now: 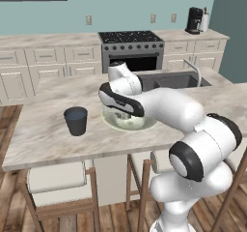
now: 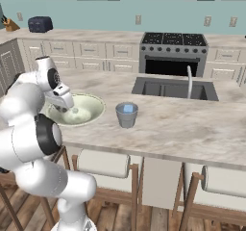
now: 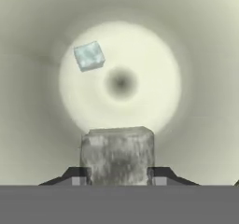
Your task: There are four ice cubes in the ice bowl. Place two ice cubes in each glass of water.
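Now we see our pincer (image 3: 117, 181) clamped on one ice cube (image 3: 117, 154) inside the ice bowl (image 3: 205, 78), another ice cube (image 3: 88, 56) lying loose near its centre.

Both base views look forward and down at the same desk (image 1: 43, 134) from behind the arm. They share the ice bowl (image 2: 96, 110). The hand view looks very near, straight into it.

The wide, shallow cream-green bowl (image 2: 91, 110) is seen upright on the worktop. One small pale-blue ice cube (image 3: 89, 56) lies loose on its floor, off centre. A second cube (image 3: 117, 154), greyish and translucent, is held between the fingertips (image 3: 76, 176) above the bowl's floor. The dark tumbler (image 1: 76, 121) stands left of the bowl, the lighter grey tumbler (image 2: 127, 115) to its right, with something pale blue seen at its top.
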